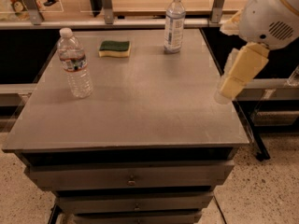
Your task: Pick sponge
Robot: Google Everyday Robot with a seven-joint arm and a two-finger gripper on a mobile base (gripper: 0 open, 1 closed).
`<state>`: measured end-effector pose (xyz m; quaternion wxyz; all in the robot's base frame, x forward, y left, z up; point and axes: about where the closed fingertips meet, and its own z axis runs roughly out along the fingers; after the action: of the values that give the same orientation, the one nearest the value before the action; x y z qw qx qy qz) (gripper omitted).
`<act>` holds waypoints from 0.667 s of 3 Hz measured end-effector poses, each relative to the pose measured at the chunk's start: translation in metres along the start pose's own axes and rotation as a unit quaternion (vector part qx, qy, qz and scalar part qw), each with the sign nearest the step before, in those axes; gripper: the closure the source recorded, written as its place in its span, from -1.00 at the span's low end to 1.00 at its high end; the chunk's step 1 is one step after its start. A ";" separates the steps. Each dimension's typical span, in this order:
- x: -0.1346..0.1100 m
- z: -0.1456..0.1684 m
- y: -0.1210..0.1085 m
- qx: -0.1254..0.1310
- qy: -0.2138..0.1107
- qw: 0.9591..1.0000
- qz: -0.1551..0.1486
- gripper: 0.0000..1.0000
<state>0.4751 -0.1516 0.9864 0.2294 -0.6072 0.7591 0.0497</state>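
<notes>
Camera view: gripper point(230, 55) at right surface point(154, 106) edge, fingers point(240, 71) spread, empty; crossing toward far sponge point(114, 49) risks toppling rear bottle point(174, 22).

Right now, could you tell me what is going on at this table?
A one-armed robot is set to pick up the sponge, which lies untouched near the back of the grey table, green face up. The gripper hangs over the table's right edge, well apart from the sponge. Two water bottles stand upright: one at the left, nearer than the sponge, the other at the back, right of the sponge.
</notes>
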 end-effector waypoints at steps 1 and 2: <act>-0.009 0.025 -0.004 -0.009 -0.053 0.997 0.053 -1.00; -0.016 0.039 -0.011 0.002 -0.104 0.990 0.098 -1.00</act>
<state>0.4993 -0.1262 0.9609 0.3024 -0.5213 0.7867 0.1337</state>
